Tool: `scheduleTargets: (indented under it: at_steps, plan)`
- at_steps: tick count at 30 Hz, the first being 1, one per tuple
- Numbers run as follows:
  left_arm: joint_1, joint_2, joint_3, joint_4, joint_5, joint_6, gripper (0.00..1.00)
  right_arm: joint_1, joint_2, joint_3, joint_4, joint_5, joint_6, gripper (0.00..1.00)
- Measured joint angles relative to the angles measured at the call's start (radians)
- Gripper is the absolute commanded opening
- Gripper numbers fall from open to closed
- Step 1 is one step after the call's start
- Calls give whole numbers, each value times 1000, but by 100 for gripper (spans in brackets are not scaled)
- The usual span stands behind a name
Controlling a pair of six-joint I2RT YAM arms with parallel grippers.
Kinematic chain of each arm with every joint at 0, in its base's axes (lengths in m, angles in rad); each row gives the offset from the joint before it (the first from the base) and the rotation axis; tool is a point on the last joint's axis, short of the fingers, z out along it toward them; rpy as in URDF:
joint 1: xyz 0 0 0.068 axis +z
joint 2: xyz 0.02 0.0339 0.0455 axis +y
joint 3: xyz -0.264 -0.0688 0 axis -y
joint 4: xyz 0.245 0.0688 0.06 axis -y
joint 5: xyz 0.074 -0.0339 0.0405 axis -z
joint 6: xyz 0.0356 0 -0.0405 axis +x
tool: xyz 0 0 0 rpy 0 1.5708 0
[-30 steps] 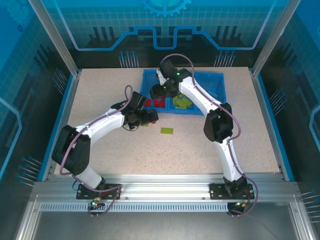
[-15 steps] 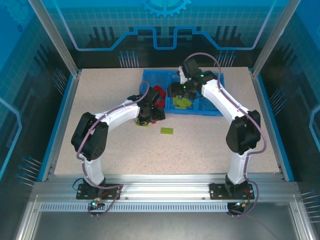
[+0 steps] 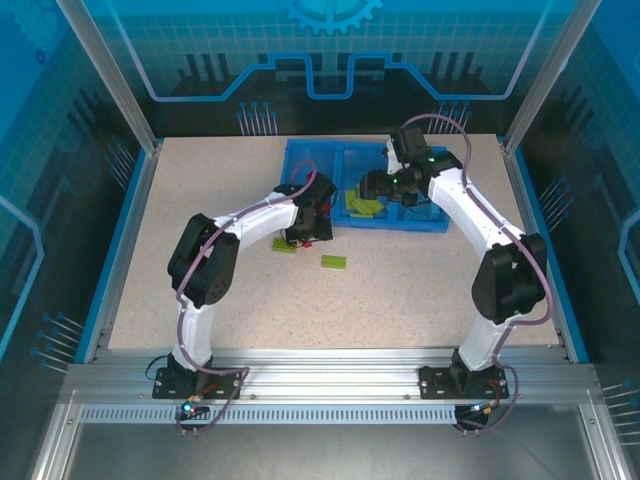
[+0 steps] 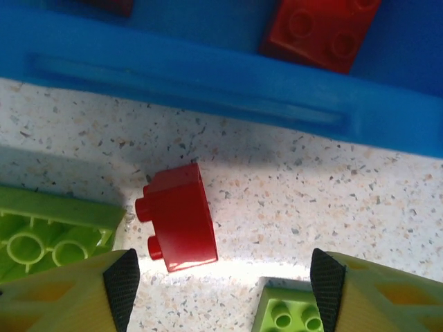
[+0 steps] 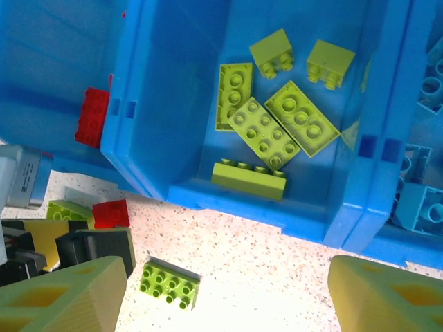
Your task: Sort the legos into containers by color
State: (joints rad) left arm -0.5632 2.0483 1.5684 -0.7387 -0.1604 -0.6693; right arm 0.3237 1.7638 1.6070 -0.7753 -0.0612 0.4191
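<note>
A small red lego (image 4: 176, 225) lies on its side on the table just in front of the blue tray (image 4: 208, 90). It sits between the fingers of my left gripper (image 4: 225, 287), nearer the left one, and the jaws are open and not touching it. Lime green legos (image 4: 48, 235) (image 4: 291, 315) lie on either side of it. My right gripper (image 5: 225, 297) is open with nothing in it, above the tray's front edge. The middle container (image 5: 180, 104) holds several green legos (image 5: 266, 128). Red legos (image 5: 92, 117) lie in the left container and light blue legos (image 5: 429, 200) in the right one.
A green two-by-four lego (image 3: 333, 261) lies loose on the table in front of the tray (image 3: 400, 226), and another green lego (image 3: 287, 247) rests by my left gripper (image 3: 312, 230). My right gripper (image 3: 378, 188) hangs close beside the left arm. Open table lies to the left and front.
My left gripper has moved right, up to the tray's front edge, and its jaws have narrowed around the red lego. My right gripper has swung right, from the left container toward the middle one.
</note>
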Motion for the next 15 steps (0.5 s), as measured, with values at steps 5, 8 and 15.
scheduleTargets:
  at_steps: [5, 8, 15]
  plan:
    - [-1, 30, 17, -20, -10, 17, 64, -19, -21, -24, 1, -3, 0, 78]
    - [-3, 47, 31, -27, -13, 22, 58, -31, -31, -33, 7, -3, 0, 78]
    - [-15, 72, 46, -27, -23, 43, 33, -37, -44, -52, 11, -3, 0, 79]
